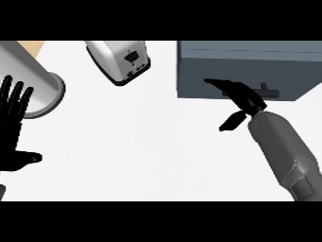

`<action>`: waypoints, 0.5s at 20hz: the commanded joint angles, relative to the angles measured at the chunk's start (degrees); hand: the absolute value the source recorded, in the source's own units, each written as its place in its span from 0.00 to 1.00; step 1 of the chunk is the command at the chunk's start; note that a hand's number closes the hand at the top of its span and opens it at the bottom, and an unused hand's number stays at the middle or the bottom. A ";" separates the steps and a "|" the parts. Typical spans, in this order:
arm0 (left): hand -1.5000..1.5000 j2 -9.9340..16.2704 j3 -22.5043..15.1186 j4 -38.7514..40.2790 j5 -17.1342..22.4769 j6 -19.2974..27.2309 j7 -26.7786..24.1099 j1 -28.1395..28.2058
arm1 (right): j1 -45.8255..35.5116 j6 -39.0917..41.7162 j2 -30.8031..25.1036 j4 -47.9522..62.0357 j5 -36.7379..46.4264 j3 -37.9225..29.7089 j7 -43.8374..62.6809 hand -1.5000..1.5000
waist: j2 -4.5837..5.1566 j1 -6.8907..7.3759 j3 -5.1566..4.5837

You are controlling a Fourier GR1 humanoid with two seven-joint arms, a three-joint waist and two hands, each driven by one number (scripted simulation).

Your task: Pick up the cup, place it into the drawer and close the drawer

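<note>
A blue-grey drawer unit [254, 56] stands at the back right of the white counter. Its front faces me, with a small dark handle [264, 90] on it, and the drawer looks pushed in. My right hand [245, 100] is open; its straight fingers lie against the drawer front just left of the handle, and the thumb hangs down toward me. My left hand [3, 123] rests open at the left edge, fingers up. No cup shows anywhere in view; whether it is inside the drawer is hidden.
A silver toaster [119, 60] lies at the back centre. A large grey cylinder [24, 78] stands at the back left, just behind my left hand. The white counter [142, 151] spreads between my two arms.
</note>
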 commanded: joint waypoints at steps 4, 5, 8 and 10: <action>0.00 -0.80 0.32 0.22 -0.39 -1.38 0.85 -0.12 | -9.68 1.31 -3.47 14.48 0.22 -3.70 -1.33 0.00 | 1.51 1.96 0.39; 0.00 -0.63 0.90 1.51 -0.54 -1.29 1.05 -1.72 | -10.69 2.73 -4.41 15.24 -0.04 -4.13 -1.00 0.00 | 1.46 1.44 0.36; 0.00 -1.91 -0.35 3.86 -2.66 -2.37 -0.77 -2.51 | -14.63 4.27 -5.54 17.07 -0.61 -5.21 -0.81 0.00 | 1.74 1.79 0.35; 0.00 -1.81 -0.14 4.06 -2.16 -2.81 -0.47 -3.37 | -15.68 5.01 -7.39 17.78 -1.09 -5.94 -1.43 0.00 | 2.33 2.83 0.40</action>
